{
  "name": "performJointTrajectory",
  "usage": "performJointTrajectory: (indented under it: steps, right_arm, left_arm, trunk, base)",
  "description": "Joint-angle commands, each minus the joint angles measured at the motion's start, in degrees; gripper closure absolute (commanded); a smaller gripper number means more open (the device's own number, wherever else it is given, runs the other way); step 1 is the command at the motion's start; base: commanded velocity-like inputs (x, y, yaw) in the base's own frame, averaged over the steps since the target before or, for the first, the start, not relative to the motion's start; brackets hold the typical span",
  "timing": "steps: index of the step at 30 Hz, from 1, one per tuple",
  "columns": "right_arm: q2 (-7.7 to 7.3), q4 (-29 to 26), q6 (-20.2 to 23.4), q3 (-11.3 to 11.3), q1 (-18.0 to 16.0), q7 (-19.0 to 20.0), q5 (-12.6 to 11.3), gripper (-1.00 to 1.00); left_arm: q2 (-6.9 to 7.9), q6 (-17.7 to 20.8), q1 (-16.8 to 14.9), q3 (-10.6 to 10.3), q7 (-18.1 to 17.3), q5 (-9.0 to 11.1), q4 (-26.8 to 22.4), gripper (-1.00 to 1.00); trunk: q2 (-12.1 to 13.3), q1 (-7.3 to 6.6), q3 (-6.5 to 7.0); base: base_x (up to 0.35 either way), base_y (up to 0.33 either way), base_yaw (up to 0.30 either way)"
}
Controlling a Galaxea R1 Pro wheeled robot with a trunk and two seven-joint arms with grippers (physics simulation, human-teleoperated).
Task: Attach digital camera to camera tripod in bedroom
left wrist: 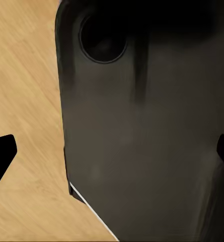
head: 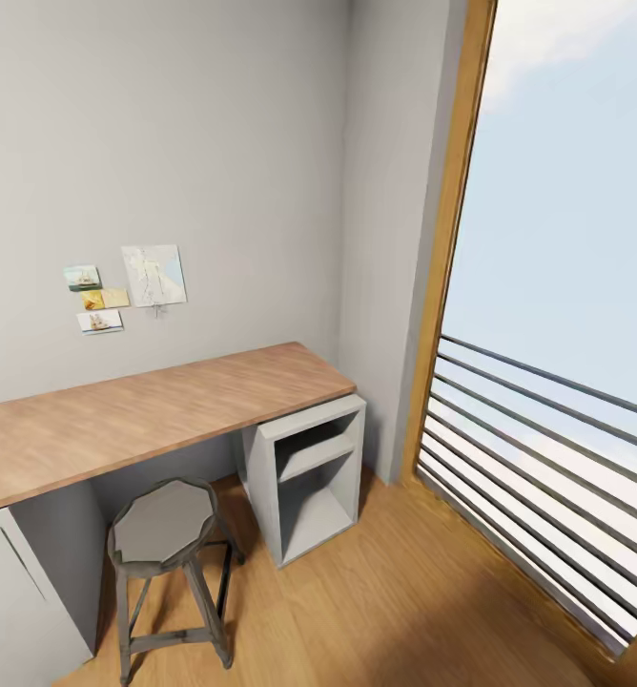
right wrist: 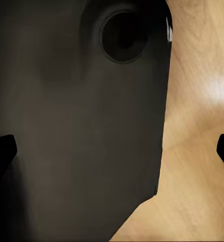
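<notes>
While the robot is facing a corner of the bedroom, neither camera nor tripod is showing, so I judge the task is barely starting: both are still waiting to be found, and the attaching is left.

The left gripper and right gripper are hanging with fingertips spread wide and nothing between them, each over the wood floor beside a dark robot panel.

One desk is standing against the wall, one stool before it, one open cabinet under it, one window beside it. Four papers are hanging above.
</notes>
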Motion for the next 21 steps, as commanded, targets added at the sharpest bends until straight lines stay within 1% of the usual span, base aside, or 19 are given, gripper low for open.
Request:
performJointTrajectory:
  steps: [1,4,8,13,21]
  right_arm:
    - [-0.14,-0.09,-0.16,0.33,-0.08,-0.33,0.33,-1.00]
    - [-0.22,-0.09,-0.19,0.45,-0.05,-0.34,0.48,-1.00]
    - [-0.33,-0.12,-0.22,0.46,-0.03,-0.17,0.51,-1.00]
    - [-0.44,-0.17,-0.20,0.45,-0.01,0.05,0.53,-1.00]
    - [-0.35,-0.18,-0.09,0.53,-0.01,0.00,0.53,-1.00]
  left_arm:
    - [-0.19,-0.33,0.08,0.33,-0.33,0.33,-0.33,-1.00]
    - [-0.34,-0.70,0.08,1.16,-0.39,1.29,-1.30,-1.00]
    - [-0.54,-0.70,0.08,1.17,-0.41,2.58,-2.20,-1.00]
    - [-0.85,-0.70,0.08,1.24,-0.44,1.13,-2.75,-1.00]
    - [-0.92,-0.70,0.08,1.24,-0.44,1.00,-2.81,-1.00]
  trunk:
    - [-0.01,0.00,-0.03]
    - [-0.01,0.00,-0.03]
    - [-0.01,0.00,-0.03]
    - [-0.01,0.00,-0.03]
    - [-0.01,0.00,-0.03]
  base:
    - [0.000,0.000,0.000]
    - [0.000,0.000,0.000]
    - [0.000,0.000,0.000]
    - [0.000,0.000,0.000]
    - [0.000,0.000,0.000]
